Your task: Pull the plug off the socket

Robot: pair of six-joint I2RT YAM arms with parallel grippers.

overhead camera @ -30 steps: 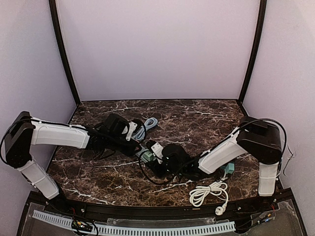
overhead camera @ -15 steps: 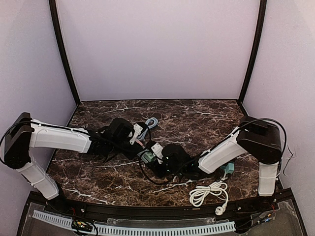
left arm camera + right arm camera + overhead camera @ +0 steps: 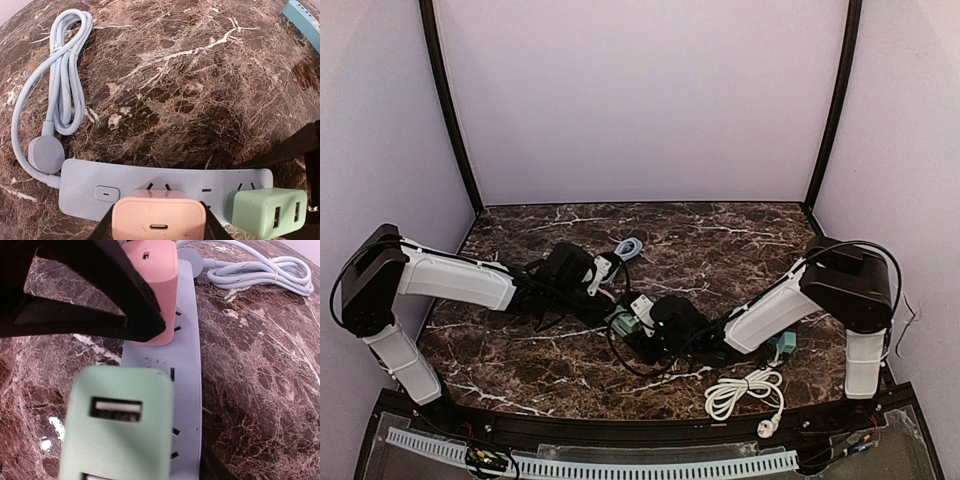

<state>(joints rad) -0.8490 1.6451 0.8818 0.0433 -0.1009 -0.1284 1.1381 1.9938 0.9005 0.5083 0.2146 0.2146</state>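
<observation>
A pale blue power strip [image 3: 85, 185] lies on the marble table, also in the right wrist view [image 3: 186, 375]. A pink plug [image 3: 159, 220] and a green USB plug [image 3: 265, 212] sit in it. My left gripper [image 3: 159, 227] is shut on the pink plug, one finger on each side; the plug still touches the strip [image 3: 152, 270]. My right gripper [image 3: 165, 470] straddles the strip's end by the green plug [image 3: 117, 430] and is half open; only one finger [image 3: 207, 471] shows. From above, both grippers [image 3: 610, 283] [image 3: 636, 322] meet mid-table.
The strip's blue cable [image 3: 65, 75] is coiled beyond it [image 3: 625, 250]. A white coiled cable [image 3: 745, 390] and a teal block [image 3: 785, 343] lie near the front right. Black cables trail under the arms. Walls enclose the table.
My left arm has reached further right, keeping its gripper on the pink plug. The right arm and the strip have barely moved.
</observation>
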